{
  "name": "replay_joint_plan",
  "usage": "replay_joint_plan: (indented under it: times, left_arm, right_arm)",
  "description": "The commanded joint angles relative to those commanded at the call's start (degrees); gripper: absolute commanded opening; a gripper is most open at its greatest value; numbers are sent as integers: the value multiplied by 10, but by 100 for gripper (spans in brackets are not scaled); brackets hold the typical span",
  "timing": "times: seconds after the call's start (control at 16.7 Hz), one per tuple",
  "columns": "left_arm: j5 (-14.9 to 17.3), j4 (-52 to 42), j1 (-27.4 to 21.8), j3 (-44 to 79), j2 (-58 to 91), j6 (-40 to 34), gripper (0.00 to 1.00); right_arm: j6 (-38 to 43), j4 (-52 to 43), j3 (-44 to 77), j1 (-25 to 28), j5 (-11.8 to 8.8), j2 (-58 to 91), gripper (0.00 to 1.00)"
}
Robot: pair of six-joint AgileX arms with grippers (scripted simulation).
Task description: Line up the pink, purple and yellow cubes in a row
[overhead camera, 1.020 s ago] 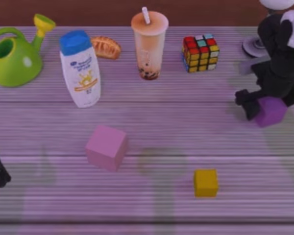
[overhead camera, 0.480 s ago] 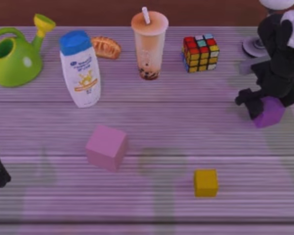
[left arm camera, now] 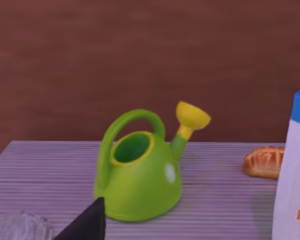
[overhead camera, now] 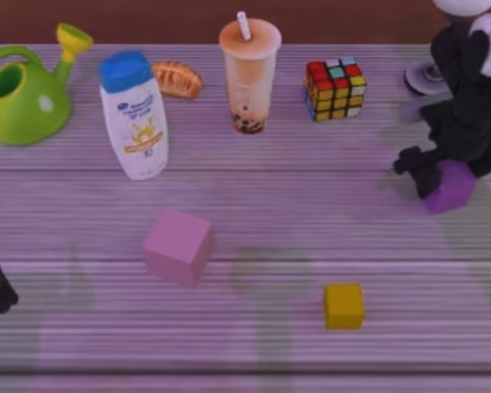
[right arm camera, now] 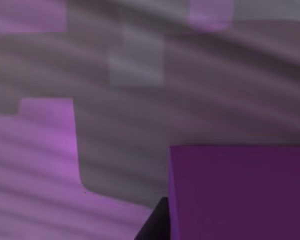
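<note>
Having tilted within the last second, the purple cube (overhead camera: pixel 451 185) sits clamped in the right tool (overhead camera: pixel 432 175) at the surface's (overhead camera: pixel 311 205) right side, suggesting a lift toward the pink cube (overhead camera: pixel 177 246) and yellow cube (overhead camera: pixel 344 305).

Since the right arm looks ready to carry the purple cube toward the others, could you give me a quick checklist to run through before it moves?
1. Right gripper on the purple cube: ok, it sits over the cube at the table's right side.
2. Firm grip: cannot tell; the right wrist view shows the cube close up, but not the finger contact.
3. Row targets in view: ok, pink cube and yellow cube lie apart near the front.
4. Path toward them: ok, bare table lies between.
5. Puzzle cube and bubble tea cup: ok, well behind the path.
6. Left arm: ok, parked at the left edge.
</note>
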Motion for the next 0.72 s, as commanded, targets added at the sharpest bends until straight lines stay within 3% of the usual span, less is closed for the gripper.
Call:
replay_joint_plan:
  times: [0.42, 0.72]
  left_arm:
    - [0, 0, 0, 0, 0, 0, 100]
    - [0, 0, 0, 0, 0, 0, 100]
  right_arm:
    - [-2, -113, 72, 6, 0, -40, 0]
    - [-1, -118, 76, 3, -1, -42, 0]
